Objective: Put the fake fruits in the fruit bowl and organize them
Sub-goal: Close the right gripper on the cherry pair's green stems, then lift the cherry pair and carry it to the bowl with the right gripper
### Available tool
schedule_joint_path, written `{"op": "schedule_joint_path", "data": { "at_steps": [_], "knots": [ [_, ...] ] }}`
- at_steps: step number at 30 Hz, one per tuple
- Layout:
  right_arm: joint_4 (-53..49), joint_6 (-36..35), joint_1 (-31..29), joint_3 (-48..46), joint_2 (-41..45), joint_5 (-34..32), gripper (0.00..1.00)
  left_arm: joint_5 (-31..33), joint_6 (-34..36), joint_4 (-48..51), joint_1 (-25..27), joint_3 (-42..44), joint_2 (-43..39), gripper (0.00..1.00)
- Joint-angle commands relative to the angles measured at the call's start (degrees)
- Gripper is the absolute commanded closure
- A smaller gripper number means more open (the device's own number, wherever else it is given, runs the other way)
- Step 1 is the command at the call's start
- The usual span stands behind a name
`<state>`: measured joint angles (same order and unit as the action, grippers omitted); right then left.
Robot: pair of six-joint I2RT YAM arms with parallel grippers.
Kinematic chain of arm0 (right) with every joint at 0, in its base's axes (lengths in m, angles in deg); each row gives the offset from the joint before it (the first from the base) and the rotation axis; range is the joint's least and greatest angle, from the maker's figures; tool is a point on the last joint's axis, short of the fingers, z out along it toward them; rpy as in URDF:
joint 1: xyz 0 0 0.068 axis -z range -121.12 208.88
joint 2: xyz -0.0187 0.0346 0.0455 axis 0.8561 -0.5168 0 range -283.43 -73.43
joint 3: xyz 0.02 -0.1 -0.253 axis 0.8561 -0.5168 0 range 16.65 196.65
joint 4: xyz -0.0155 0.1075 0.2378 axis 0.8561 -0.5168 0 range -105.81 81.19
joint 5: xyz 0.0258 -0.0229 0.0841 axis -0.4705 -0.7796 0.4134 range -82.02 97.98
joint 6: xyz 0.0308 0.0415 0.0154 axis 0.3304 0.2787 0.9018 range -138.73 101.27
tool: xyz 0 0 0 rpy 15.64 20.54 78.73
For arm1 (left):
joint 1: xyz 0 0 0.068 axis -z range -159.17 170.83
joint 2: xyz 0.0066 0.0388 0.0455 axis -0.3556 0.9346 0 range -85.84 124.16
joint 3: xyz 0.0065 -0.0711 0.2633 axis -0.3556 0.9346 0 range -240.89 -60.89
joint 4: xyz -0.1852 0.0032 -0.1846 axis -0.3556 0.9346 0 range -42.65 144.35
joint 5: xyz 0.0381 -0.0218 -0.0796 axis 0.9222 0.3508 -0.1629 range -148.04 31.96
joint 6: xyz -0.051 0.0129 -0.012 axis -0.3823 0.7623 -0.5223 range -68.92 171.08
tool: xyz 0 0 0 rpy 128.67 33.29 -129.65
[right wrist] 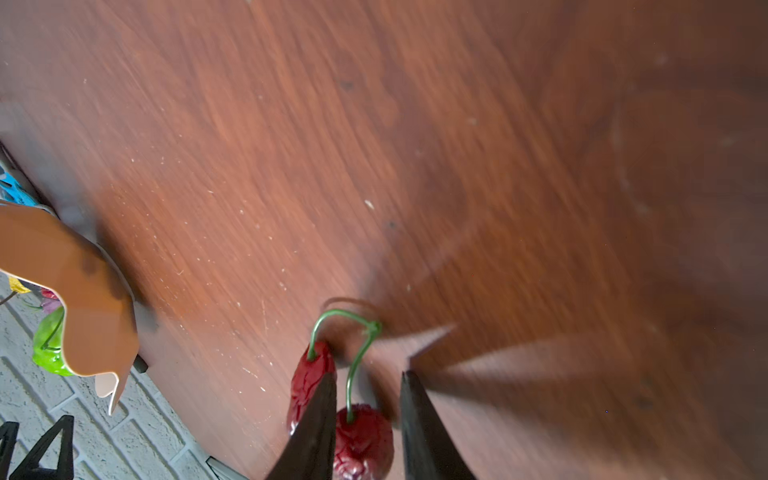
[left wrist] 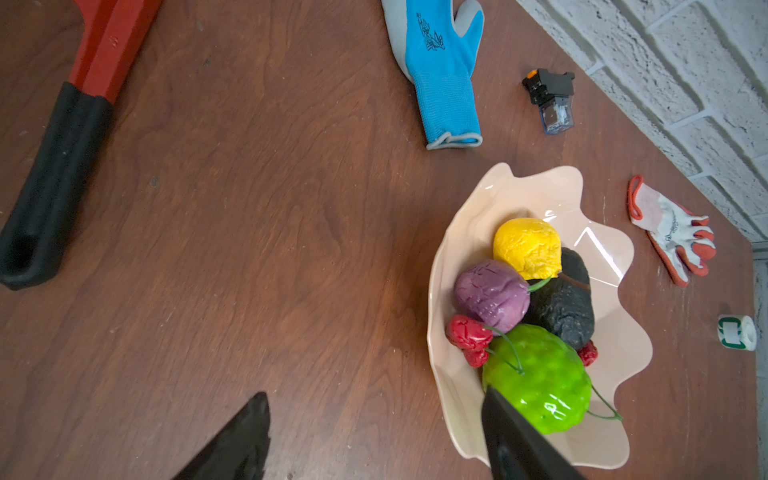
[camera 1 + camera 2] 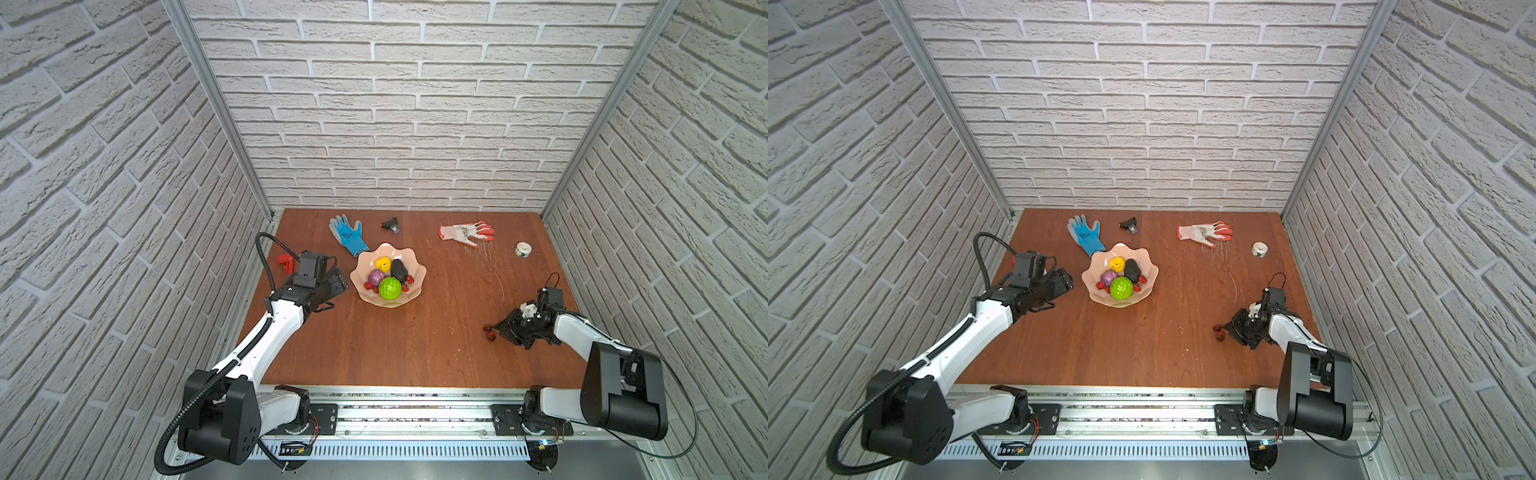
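parted jaws astride a cherry pair

the right gripper (image 1: pixel 370 376) hangs close over the wooden table (image 1: pixel 415 145), its two dark fingers (image 1: pixel 316 424) set apart. two wrinkled red cherries (image 1: pixel 363 440) lie on the wood, joined by a looping green stem (image 1: pixel 345 316). one cherry sits in the gap between the fingers, with a sliver of wood showing between it and one finger. the other cherry lies just outside the gap, partly hidden behind the other finger. well apart from them, at the edge of the view, the fruit bowl (image 1: pixel 62 270) shows its wavy rim, and the bright-green ball (image 1: pixel 48 347) shows past that rim. much of the wood looks blurred.
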<state>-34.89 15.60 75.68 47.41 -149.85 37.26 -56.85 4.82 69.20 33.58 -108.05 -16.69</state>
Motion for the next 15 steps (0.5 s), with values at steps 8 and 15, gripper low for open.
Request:
{"op": "schedule_joint_path", "data": {
  "at_steps": [8,15],
  "knots": [
    [6.4,1.5,-0.1,-0.5,-4.9,1.6,0.72,1.1,0.0,0.5,-0.5,-0.6,-0.6,0.20],
    [9.7,1.7,-0.2,-0.8,-8.4,1.9,0.84,1.3,0.2,1.0,-0.5,-1.2,-0.2,0.20]
  ]
}}
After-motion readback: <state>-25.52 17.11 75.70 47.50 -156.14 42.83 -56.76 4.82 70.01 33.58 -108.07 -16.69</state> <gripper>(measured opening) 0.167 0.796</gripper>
